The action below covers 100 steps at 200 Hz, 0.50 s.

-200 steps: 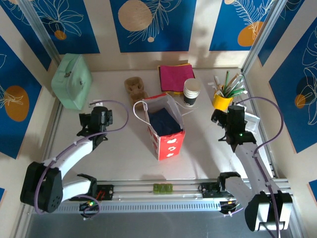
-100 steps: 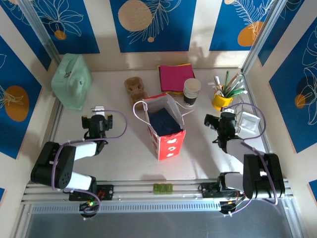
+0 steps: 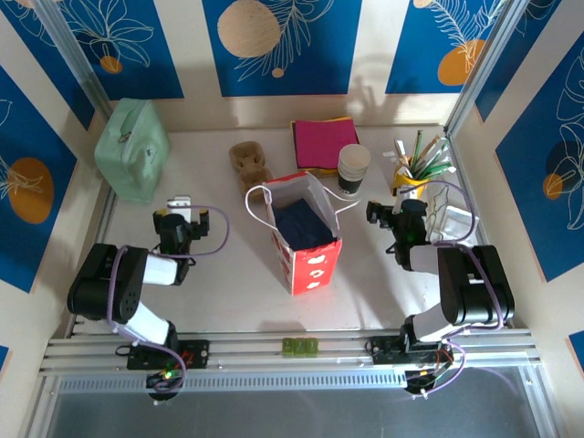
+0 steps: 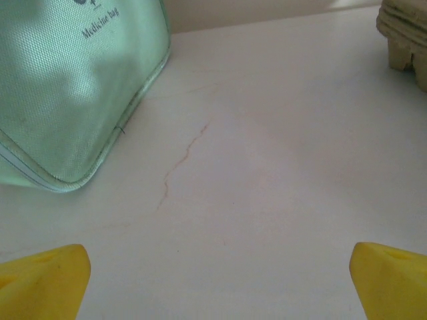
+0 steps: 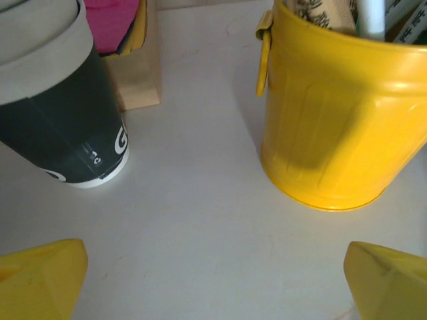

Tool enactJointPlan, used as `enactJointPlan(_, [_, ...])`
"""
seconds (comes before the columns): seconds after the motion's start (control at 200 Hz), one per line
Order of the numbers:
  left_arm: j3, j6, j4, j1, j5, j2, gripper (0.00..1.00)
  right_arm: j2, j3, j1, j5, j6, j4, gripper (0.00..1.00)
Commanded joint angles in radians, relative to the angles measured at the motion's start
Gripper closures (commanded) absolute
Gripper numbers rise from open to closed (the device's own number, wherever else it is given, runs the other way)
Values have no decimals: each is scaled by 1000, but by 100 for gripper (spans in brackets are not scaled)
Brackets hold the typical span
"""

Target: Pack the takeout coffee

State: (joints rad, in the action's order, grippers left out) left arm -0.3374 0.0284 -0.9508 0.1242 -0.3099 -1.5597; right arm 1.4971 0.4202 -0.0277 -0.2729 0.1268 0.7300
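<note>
Navy cloth (image 3: 306, 226), as I judge it, is the dark bluish-black shape low inside the red-and-white paper bag (image 3: 315, 265), which stands upright near the middle of the bench (image 3: 228, 283). From above its outline is soft. I see no cup wall or rim in the bag. On that reading the packing is not done.

The bag is tall, narrow and free-standing, so a brush from either arm could tip it. To its far right stands a dark-walled paper cup with a pale top (image 3: 353, 170), with no black lid on it, most likely the order. The right fingers (image 5: 387, 283) are spread wide and empty, aimed between that cup and the yellow metal bucket of sticks (image 5: 340, 113); a push forward would knock either. The left fingers (image 4: 47, 283) are equally wide and empty over bare bench, near a mint-green fabric pouch (image 4: 73, 87).
</note>
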Motion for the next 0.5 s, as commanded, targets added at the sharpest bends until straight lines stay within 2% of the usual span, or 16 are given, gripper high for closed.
enactJointPlan(0.0, [-17,-6,-35,-9,19,-7,1,44,-27,-4,76,-18,160,1])
enactJointPlan(0.035, [-17,-6,-38,-8,19,-8,1,15,-5,-1,94,-17,61,1])
enactJointPlan(0.08, [-15,-3,-48,-8,18,-11,1,37,-21,17,122,-11,135,1])
enactJointPlan(0.135, [-16,-5,-43,-8,18,-10,1,19,-8,13,113,-15,74,1])
enactJointPlan(0.495, [-15,-4,-46,-8,18,-10,1,24,-12,17,124,-15,89,1])
